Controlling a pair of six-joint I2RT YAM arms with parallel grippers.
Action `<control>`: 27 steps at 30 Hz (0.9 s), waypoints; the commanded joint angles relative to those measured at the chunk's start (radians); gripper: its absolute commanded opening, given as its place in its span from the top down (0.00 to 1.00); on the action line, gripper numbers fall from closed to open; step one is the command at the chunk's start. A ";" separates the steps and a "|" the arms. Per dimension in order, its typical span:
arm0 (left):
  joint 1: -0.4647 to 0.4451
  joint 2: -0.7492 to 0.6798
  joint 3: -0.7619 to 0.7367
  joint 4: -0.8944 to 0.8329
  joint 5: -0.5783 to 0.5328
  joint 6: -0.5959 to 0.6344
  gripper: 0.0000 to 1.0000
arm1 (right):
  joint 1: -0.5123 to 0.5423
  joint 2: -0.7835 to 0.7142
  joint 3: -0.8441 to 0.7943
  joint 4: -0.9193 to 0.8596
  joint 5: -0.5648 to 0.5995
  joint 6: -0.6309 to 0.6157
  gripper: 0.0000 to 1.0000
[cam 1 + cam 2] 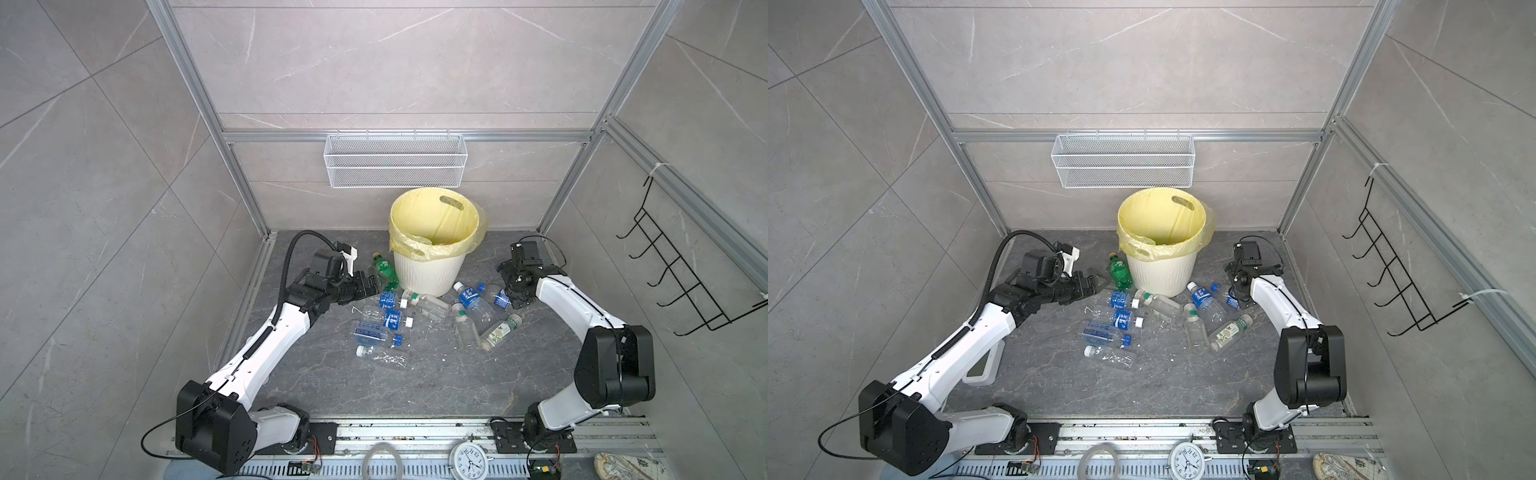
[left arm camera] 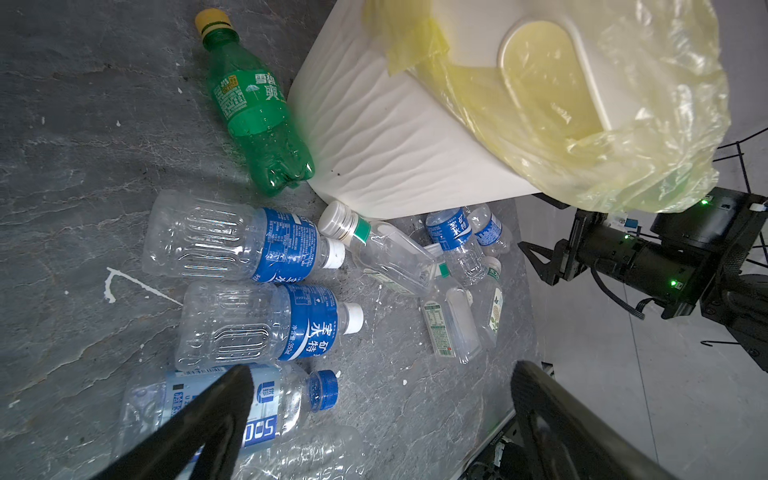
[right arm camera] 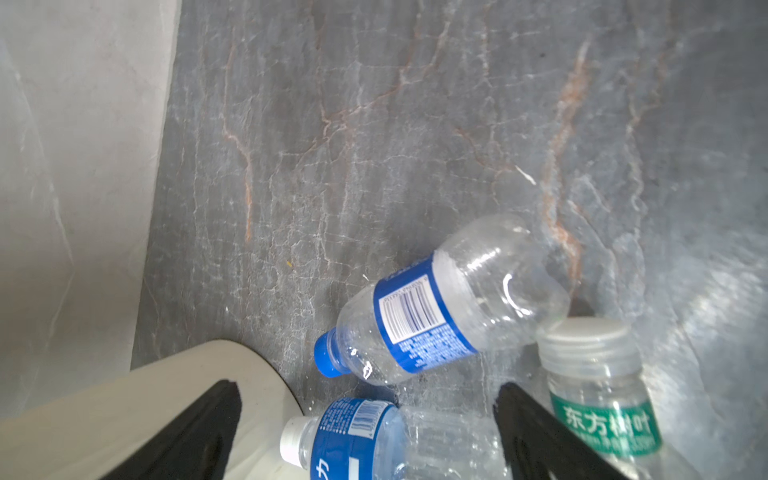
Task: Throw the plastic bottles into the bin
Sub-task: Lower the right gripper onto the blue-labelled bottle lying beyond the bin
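The cream ribbed bin [image 1: 424, 276] with its yellow bag stands at the back middle of the dark floor. Several plastic bottles lie in front of it. A green bottle [image 1: 384, 270] [image 2: 257, 120] rests against the bin's left side. My left gripper [image 1: 372, 284] [image 2: 382, 372] is open beside it, over blue-labelled clear bottles [image 2: 249, 245], and holds nothing. My right gripper [image 1: 514, 293] [image 3: 365, 388] is open to the right of the bin. Under it lie a white-capped bottle [image 3: 365, 440] and a small blue-capped one [image 3: 436, 307]. A green-labelled bottle [image 3: 598, 395] lies beside one finger.
A white wire mesh basket [image 1: 395, 160] hangs on the back rail above the bin. A black wire rack [image 1: 681, 270] sticks out of the right wall. Aluminium posts frame the floor. A clock [image 1: 468, 459] lies on the front rail, and a white device [image 1: 982, 370] under the left arm.
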 commanded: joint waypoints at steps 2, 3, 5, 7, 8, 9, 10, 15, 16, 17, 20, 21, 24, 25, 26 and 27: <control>0.005 -0.040 0.020 -0.011 -0.023 0.017 0.00 | 0.020 0.039 0.032 -0.075 0.063 0.134 0.01; 0.005 -0.041 0.021 -0.014 -0.022 0.017 0.00 | 0.025 0.044 0.035 -0.076 0.062 0.145 0.01; 0.006 -0.039 0.026 -0.018 -0.022 0.017 0.00 | 0.036 0.051 0.042 -0.081 0.073 0.169 0.01; 0.005 -0.030 0.030 -0.020 -0.014 0.014 0.00 | 0.044 0.053 0.034 -0.078 0.083 0.205 0.01; 0.005 -0.028 0.031 -0.019 -0.014 0.011 0.00 | 0.048 0.055 0.030 -0.072 0.083 0.221 0.01; 0.005 -0.026 0.029 -0.019 -0.012 0.011 0.00 | 0.051 0.057 0.024 -0.059 0.083 0.237 0.01; 0.005 -0.026 0.028 -0.020 -0.012 0.011 0.00 | 0.052 0.060 0.022 -0.048 0.079 0.246 0.01; 0.005 -0.027 0.029 -0.020 -0.012 0.011 0.00 | 0.054 0.078 0.030 -0.044 0.084 0.301 0.01; 0.005 -0.028 0.029 -0.021 -0.012 0.012 0.00 | 0.055 0.077 0.025 -0.038 0.084 0.312 0.01; 0.005 -0.027 0.030 -0.021 -0.012 0.013 0.00 | 0.053 0.077 0.020 -0.033 0.087 0.321 0.01; 0.005 -0.026 0.032 -0.024 -0.012 0.012 0.00 | 0.054 0.080 0.009 -0.032 0.106 0.339 0.01; 0.005 -0.026 0.032 -0.027 -0.012 0.014 0.00 | 0.053 0.081 0.002 -0.027 0.108 0.349 0.01; 0.006 -0.026 0.034 -0.030 -0.012 0.016 0.00 | 0.039 0.083 -0.024 0.011 0.099 0.360 0.01; 0.005 -0.025 0.035 -0.030 -0.012 0.015 0.00 | 0.033 0.085 -0.028 0.013 0.096 0.362 0.01; 0.005 -0.023 0.035 -0.032 -0.011 0.014 0.00 | 0.028 0.089 -0.030 0.015 0.094 0.363 0.01; 0.006 -0.023 0.035 -0.032 -0.009 0.014 0.00 | 0.023 0.092 -0.033 0.016 0.094 0.365 0.01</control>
